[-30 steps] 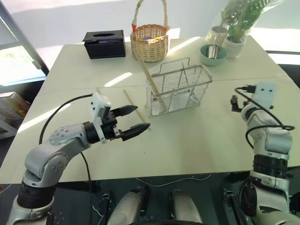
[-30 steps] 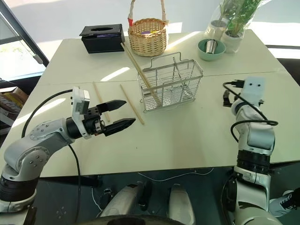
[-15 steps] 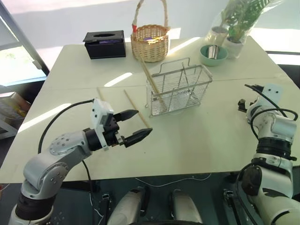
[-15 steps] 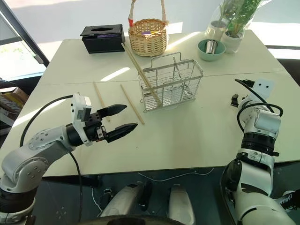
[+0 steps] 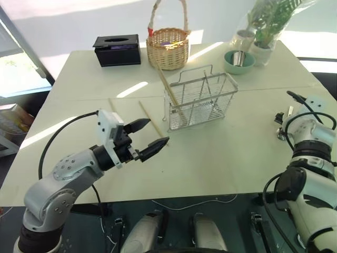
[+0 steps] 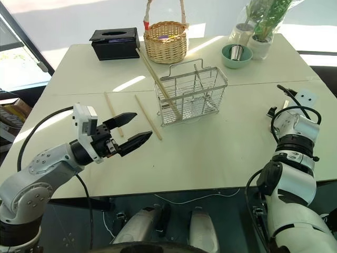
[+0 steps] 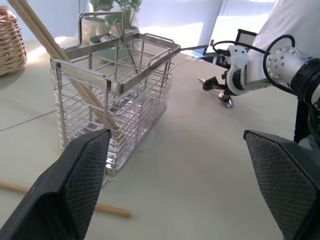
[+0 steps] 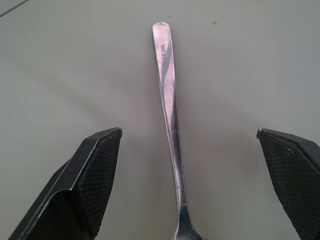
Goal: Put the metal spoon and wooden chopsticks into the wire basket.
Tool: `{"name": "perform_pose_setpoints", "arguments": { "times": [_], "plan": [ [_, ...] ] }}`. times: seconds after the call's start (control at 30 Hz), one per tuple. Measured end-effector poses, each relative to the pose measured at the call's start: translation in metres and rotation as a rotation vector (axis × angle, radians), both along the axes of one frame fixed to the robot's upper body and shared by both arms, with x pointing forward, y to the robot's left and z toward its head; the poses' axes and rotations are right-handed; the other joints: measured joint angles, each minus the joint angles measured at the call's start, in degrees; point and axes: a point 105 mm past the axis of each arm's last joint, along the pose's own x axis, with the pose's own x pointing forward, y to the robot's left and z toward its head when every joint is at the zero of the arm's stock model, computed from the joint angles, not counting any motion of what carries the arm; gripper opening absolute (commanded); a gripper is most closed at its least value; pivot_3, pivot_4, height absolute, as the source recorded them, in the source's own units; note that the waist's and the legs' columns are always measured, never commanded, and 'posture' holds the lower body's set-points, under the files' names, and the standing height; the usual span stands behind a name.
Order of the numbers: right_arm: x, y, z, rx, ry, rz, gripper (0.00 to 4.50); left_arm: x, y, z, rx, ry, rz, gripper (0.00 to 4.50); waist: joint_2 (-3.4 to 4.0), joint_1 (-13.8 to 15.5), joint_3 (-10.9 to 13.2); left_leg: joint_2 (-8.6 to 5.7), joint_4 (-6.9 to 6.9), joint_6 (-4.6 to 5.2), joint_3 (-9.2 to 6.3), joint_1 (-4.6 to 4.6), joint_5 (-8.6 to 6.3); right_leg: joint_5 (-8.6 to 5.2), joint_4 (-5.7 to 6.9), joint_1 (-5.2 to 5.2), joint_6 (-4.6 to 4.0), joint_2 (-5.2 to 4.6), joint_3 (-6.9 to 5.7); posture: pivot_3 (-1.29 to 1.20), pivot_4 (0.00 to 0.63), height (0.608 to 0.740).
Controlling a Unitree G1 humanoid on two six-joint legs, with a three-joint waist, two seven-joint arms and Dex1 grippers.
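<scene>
On the table point(image 5: 226, 153), between the wide-open fingers of the right gripper point(image 8: 190, 180), lay the shiny metal spoon point(image 8: 170, 115), its slim flat handle untouched; the left gripper point(image 5: 149, 135) gaped empty.

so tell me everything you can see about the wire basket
The wire basket is a rectangular rack of silvery wire mesh with see-through sides, inner dividers and a wire loop handle on top. It stands upright on the pale table, in front of the woven wicker basket. Two wooden chopsticks lean inside its left end, sticking out well above the rim, and a slim metal utensil stands in a middle compartment. Neither gripper touches it.
</scene>
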Motion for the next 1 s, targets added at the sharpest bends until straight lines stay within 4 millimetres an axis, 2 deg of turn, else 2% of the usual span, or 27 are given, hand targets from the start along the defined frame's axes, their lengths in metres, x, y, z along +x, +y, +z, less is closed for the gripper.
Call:
{"name": "perform_pose_setpoints", "arguments": {
  "times": [0.3, 0.67, 0.77, 0.97, 1.0],
  "plan": [
    [0.003, 0.0, 0.0, 0.013, -0.002, 0.013, 4.5, 0.006, 0.006, 0.012, -0.01, -0.053, 0.054, 4.48, -0.01, -0.04, 0.0, 0.0, 0.1, -0.04, 0.0, 0.02, -0.02, -0.02, -0.02, 0.06, -0.06, 0.01, 0.0, 0.0, 0.15, 0.74],
    [0.005, 0.003, 0.001, -0.013, 0.016, 0.073, 4.5, 0.008, 0.006, 0.013, -0.031, -0.058, 0.081, 4.48, -0.01, -0.06, 0.0, 0.0, 0.09, -0.04, 0.01, 0.01, -0.03, -0.01, -0.03, 0.06, -0.05, 0.02, 0.0, 0.0, 0.15, 0.74],
    [0.005, 0.003, 0.001, -0.016, 0.017, 0.074, 3.58, 0.009, 0.006, 0.013, -0.041, -0.058, 0.084, 4.5, -0.01, 0.0, 0.0, 0.0, 0.09, -0.05, 0.01, 0.01, -0.03, -0.01, -0.03, 0.06, -0.05, 0.02, 0.0, 0.0, 0.15, 0.74],
    [0.004, -0.001, 0.004, -0.025, 0.018, 0.064, 0.39, 0.01, 0.005, 0.015, -0.051, -0.066, 0.09, 4.5, -0.01, 0.1, 0.0, 0.0, 0.09, -0.06, 0.0, 0.01, -0.04, -0.01, -0.04, 0.05, -0.04, 0.02, 0.0, 0.0, 0.15, 0.74],
    [0.004, 0.0, 0.004, -0.024, 0.018, 0.064, 0.02, 0.01, 0.005, 0.015, -0.051, -0.066, 0.09, 4.5, -0.01, 0.08, 0.01, 0.0, 0.09, -0.06, 0.01, 0.0, -0.04, -0.01, -0.03, 0.05, -0.04, 0.01, 0.0, 0.0, 0.15, 0.74]
  ]
}}
